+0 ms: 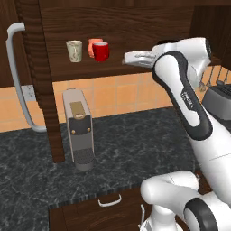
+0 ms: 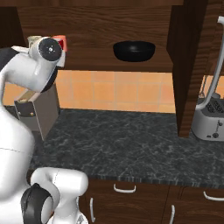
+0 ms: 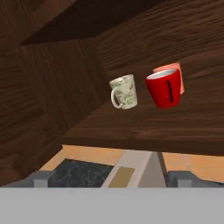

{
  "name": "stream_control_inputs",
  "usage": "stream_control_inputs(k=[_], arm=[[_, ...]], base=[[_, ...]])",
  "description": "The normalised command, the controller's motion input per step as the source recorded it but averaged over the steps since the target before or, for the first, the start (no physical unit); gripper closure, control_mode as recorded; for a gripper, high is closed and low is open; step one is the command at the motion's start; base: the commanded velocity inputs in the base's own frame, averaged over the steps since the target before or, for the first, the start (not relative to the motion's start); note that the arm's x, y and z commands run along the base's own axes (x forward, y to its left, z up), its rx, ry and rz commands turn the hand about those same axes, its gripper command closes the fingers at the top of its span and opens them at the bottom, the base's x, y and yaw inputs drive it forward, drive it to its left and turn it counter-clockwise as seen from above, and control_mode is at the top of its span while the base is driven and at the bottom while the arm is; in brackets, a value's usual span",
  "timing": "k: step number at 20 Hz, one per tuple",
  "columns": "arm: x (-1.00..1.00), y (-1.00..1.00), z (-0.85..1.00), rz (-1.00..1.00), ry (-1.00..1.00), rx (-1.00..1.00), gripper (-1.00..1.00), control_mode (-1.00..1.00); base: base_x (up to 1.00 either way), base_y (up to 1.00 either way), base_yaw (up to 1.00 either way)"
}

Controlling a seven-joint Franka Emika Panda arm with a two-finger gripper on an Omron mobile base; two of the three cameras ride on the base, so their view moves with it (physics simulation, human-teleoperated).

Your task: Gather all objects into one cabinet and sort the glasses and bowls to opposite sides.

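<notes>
left base view
cabinet (image 1: 113,27): dark wood wall cabinet, open, door (image 1: 43,67) swung out at left with pale grey bar handle (image 1: 18,76)
cream tumbler (image 1: 74,50): upright on cabinet shelf, left side
red mug (image 1: 100,51): on same shelf, just right of the tumbler, apart from it
salmon cup (image 1: 93,43): right behind the red mug, mostly covered by it
gripper (image 1: 128,57): at the shelf's front edge, right of the mugs, holding nothing; spread not clear from here
coffee machine (image 1: 78,128): grey, on dark stone counter (image 1: 135,144) below the cups

right base view
black bowl (image 2: 134,50): wide, on cabinet shelf, right part, well apart from the cups
red mug (image 2: 60,41): sliver seen past the arm's wrist, far left of shelf
toaster (image 2: 209,118): silver, on counter (image 2: 131,144) at right, past the cabinet side wall
coffee machine (image 2: 37,111): partly behind the arm

hand view
cream tumbler (image 3: 124,92): has a small handle, patterned, on the shelf
red mug (image 3: 164,87): beside it, not touching
salmon cup (image 3: 173,72): behind the red mug, touching or nearly, cannot tell
fingertips (image 3: 41,178): two grey tips far apart at the bottom corners, jaws wide, nothing between them, short of the cups
coffee machine (image 3: 131,173): top seen below the shelf edge
</notes>
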Motion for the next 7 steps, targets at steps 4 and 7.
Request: stream_control_inputs(k=[4, 7], arm=[[-0.87, -0.15, 0.4, -0.07, -0.04, -0.01, -1.0, -1.0], [-0.66, -0.11, 0.3, -0.28, 0.0, 0.0, -1.0, -1.0]], base=[[0.0, 0.0, 0.0], [0.0, 0.0, 0.0]])
